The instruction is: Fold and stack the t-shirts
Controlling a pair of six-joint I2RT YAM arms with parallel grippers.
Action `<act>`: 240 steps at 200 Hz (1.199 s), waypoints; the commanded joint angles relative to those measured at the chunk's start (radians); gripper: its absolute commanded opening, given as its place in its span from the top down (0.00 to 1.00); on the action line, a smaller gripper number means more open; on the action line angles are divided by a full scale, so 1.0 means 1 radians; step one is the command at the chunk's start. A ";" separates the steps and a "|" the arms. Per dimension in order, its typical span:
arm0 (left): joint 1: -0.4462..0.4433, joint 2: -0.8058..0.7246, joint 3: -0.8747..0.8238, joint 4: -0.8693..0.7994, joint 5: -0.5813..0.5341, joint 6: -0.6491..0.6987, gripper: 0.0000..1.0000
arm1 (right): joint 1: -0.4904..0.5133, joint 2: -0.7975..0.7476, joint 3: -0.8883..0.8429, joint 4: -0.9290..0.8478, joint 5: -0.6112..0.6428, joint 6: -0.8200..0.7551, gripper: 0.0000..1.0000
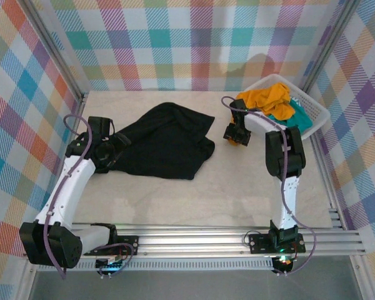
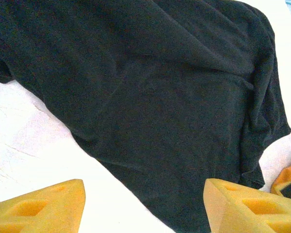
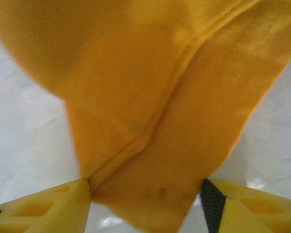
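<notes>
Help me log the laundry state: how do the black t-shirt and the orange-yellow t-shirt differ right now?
Place: the black t-shirt lies on the table; the orange-yellow t-shirt is heaped in the white basket.
Pose: the black t-shirt is spread out and rumpled; the orange-yellow t-shirt is bunched, with a fold between the open fingers of the right gripper.
Both are unfolded plain cloth.

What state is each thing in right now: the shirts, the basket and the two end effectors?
black t-shirt, unfolded, rumpled, lying spread out.
orange t-shirt, unfolded, crumpled on top of the basket.
teal t-shirt, crumpled in the basket, partly under the orange one.
basket, upright, holding shirts.
left end effector, open, over the black t-shirt's edge.
right end effector, open, orange cloth between its fingers.
</notes>
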 commanded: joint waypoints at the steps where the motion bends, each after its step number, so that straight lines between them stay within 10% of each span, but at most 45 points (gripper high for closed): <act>1: -0.009 -0.033 0.035 -0.005 0.023 0.002 0.36 | -0.004 0.066 0.043 -0.016 -0.055 -0.033 0.41; 33: -0.010 -0.070 0.012 0.031 0.069 0.006 0.36 | -0.004 0.015 0.039 0.007 -0.035 -0.041 1.00; 86: -0.019 -0.091 -0.034 0.058 0.099 0.004 0.37 | -0.045 -0.378 0.069 0.029 0.154 -0.112 1.00; 122: -0.030 -0.091 -0.033 0.063 0.112 0.000 0.37 | -0.183 -0.363 0.283 -0.109 0.467 -0.036 1.00; 168: -0.039 -0.092 -0.016 0.053 0.129 0.001 0.38 | -0.338 -0.256 0.480 -0.328 0.575 0.197 1.00; 193: -0.043 -0.091 -0.013 0.042 0.132 0.006 0.38 | -0.379 -0.154 0.586 -0.474 0.455 0.234 0.32; 240: -0.005 0.013 0.064 -0.154 0.032 0.079 0.36 | -0.244 -0.460 0.197 -0.115 0.348 -0.022 0.21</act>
